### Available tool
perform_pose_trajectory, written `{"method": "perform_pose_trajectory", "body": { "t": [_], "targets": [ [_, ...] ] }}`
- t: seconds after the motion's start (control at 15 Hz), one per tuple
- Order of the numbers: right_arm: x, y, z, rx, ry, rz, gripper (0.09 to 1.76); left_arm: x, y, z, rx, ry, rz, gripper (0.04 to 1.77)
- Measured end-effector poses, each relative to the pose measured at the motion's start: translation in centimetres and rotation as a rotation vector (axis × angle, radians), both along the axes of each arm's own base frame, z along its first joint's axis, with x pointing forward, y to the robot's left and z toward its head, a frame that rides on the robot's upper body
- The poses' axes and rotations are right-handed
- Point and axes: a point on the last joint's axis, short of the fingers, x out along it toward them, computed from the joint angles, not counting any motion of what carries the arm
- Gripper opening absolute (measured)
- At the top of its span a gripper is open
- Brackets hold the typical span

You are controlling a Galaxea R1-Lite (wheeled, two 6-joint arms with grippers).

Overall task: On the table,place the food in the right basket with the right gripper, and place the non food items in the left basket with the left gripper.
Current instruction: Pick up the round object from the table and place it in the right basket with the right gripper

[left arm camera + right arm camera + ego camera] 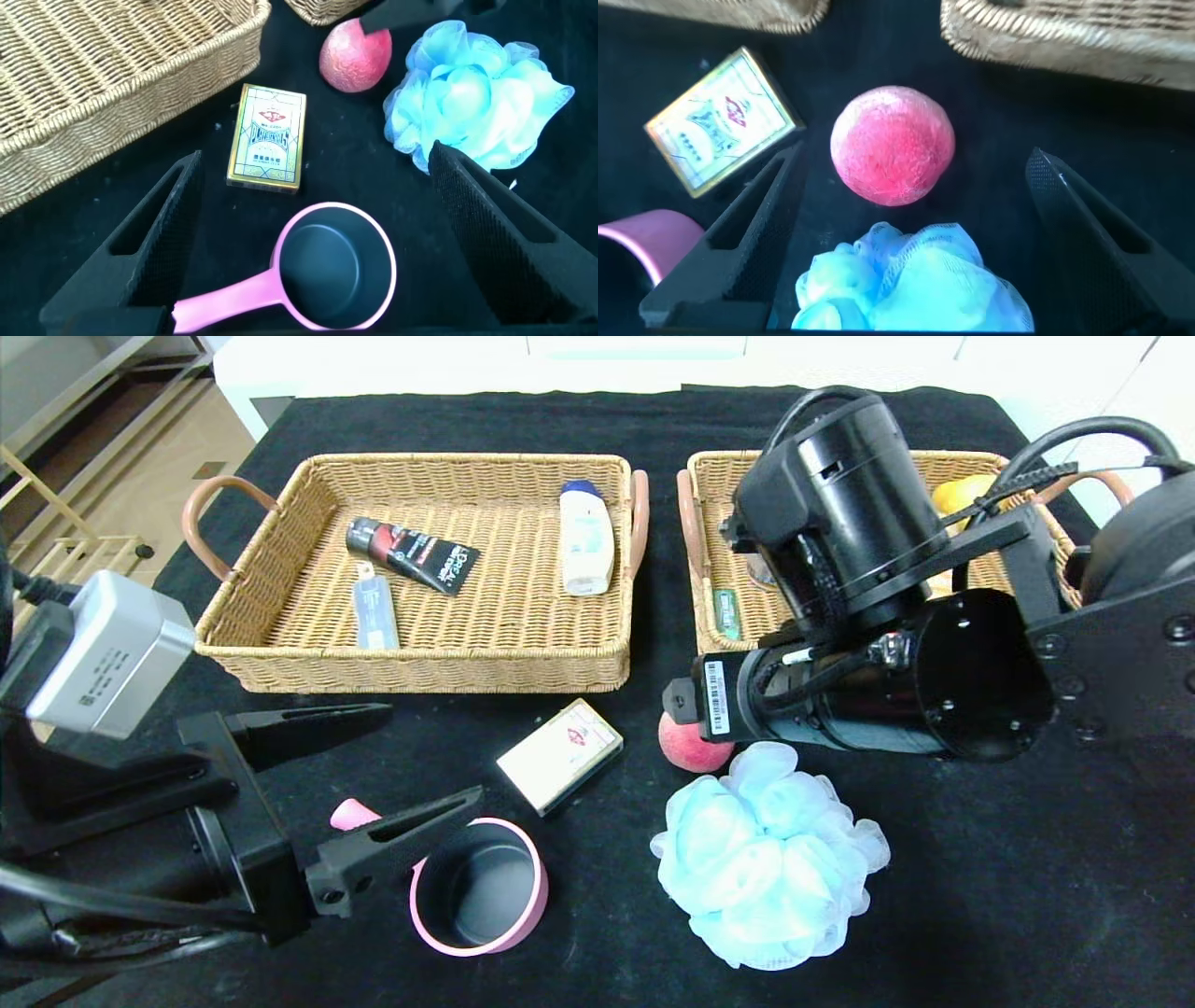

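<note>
A pink peach lies on the black table in front of the right basket. My right gripper is open and hovers over the peach, one finger on each side; in the head view the right arm hides its fingers. A card box and a pink-handled pan lie in front of the left basket, and a blue bath pouf in front of the right one. My left gripper is open well above the table, with the pan below and beyond its fingers.
The left basket holds a black tube, a white bottle and a small blue item. The right basket holds an orange fruit and a green item. The pouf lies right next to the peach.
</note>
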Motion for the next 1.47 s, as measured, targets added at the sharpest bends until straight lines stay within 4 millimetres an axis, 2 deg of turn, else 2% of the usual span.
{"method": "perform_pose_trajectory", "body": {
  "t": [0.33,1.07,1.47],
  "targets": [
    [0.8,1.0,-1.6,-0.015,0.029,-0.012,1.70,0.0,0.0,0.0,0.001,0.000,0.003,1.72],
    [2.8,2.3,-3.2,-0.031,0.038,-0.040,1.70,0.2,0.3,0.0,0.003,-0.001,0.020,1.72],
    [3.8,2.3,-3.9,-0.031,0.049,-0.065,1.71,0.3,0.2,-0.1,0.005,0.002,0.020,1.72]
  ]
}}
